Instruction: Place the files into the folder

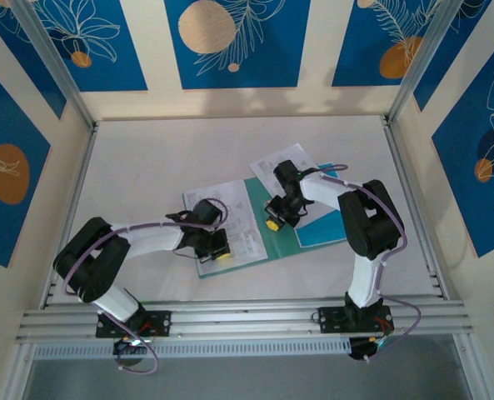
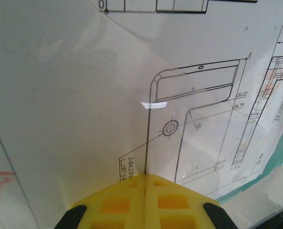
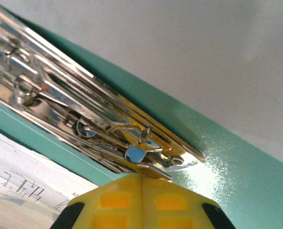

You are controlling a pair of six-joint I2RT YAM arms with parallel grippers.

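The teal-green folder [image 1: 273,236] lies open in the middle of the table. A white printed sheet [image 1: 234,208] of the files rests on its left half. Another white sheet [image 1: 295,158] lies behind it, and a cyan-blue sheet [image 1: 323,230] shows at its right under the right arm. My left gripper [image 1: 220,253] is shut, its yellow tips [image 2: 145,177] down against the printed sheet [image 2: 193,95]. My right gripper [image 1: 271,223] is also shut, and its tips [image 3: 141,177] touch the folder's shiny metal clip [image 3: 84,114] on the teal card [image 3: 236,162].
Aluminium rails [image 1: 247,317] run along the near edge, and frame posts stand at both sides. The white tabletop [image 1: 147,158] stretches to the back and left of the folder. A teal strip of folder [image 2: 275,168] shows beside the sheet in the left wrist view.
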